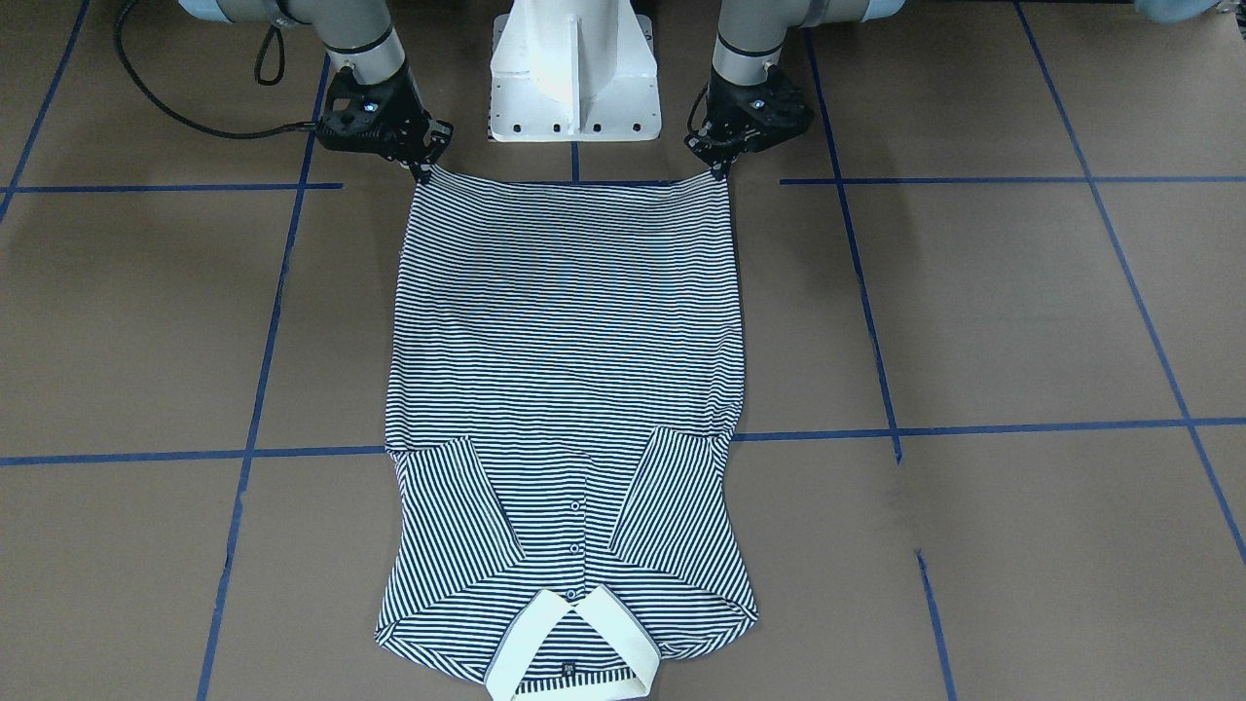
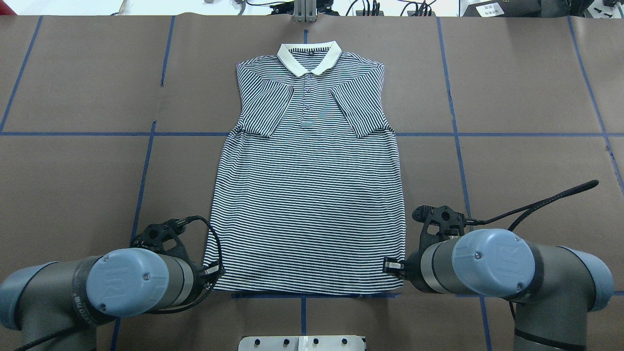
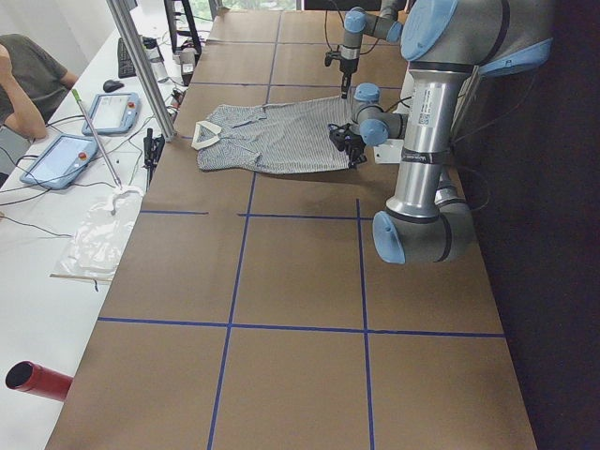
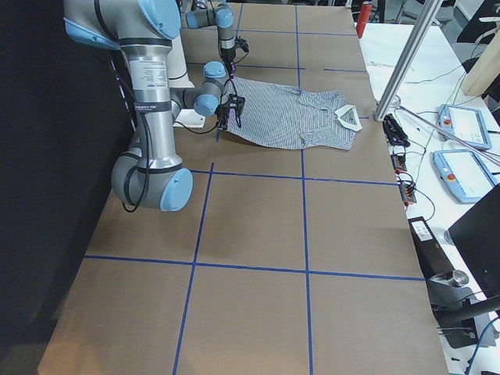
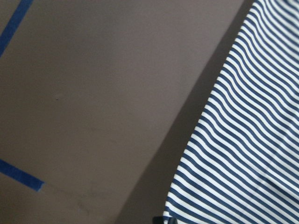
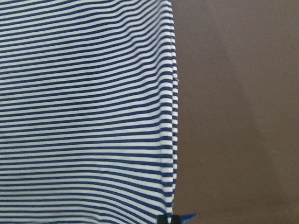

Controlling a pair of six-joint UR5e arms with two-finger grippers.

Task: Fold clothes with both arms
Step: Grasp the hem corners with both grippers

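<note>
The striped polo shirt (image 1: 565, 370) lies face up on the brown table, both sleeves folded in over the chest. Its cream collar (image 2: 308, 56) points away from the robot. My left gripper (image 1: 721, 171) (image 2: 213, 274) is shut on one corner of the hem nearest the robot. My right gripper (image 1: 422, 173) (image 2: 393, 265) is shut on the other hem corner. The hem is stretched straight between them. In both wrist views the shirt (image 5: 247, 154) (image 6: 84, 116) runs up to the fingertips, its edge casting a shadow on the table.
The white pedestal base (image 1: 574, 78) stands just behind the hem, between the arms. Blue tape lines (image 1: 973, 428) grid the brown table. Beyond the collar stands an aluminium post (image 3: 141, 66), with a side bench of teach pendants (image 3: 61, 159) and a seated person (image 3: 28, 75).
</note>
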